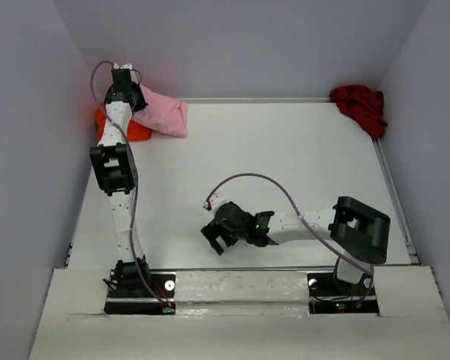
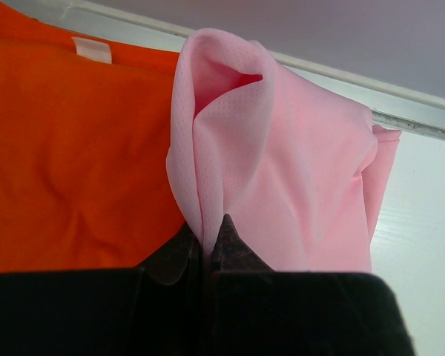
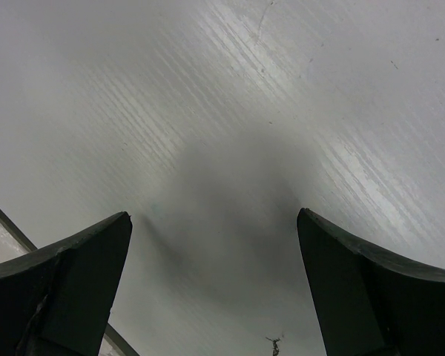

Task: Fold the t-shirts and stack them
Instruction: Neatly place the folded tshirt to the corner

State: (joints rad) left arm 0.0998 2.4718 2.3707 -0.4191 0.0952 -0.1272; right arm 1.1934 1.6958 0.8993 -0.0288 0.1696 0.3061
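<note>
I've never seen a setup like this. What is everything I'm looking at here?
soft bright orange cloth t-shirt: one, orange, far-left corner of the table, partly hidden by the pink one.
soft light pink cloth t-shirt: one, pink, far-left corner, bunched.
crumpled dark red cloth t-shirt: one, dark red, far-right corner.
flat white table: one, white, under everything.
thin purple cables: two, purple, one along each arm.
left arm: one, white and black, stretched to the far-left corner, jaws shut on a fold of the pink t-shirt.
right arm: one, white and black, bent toward the table's near middle, jaws open over bare table.
</note>
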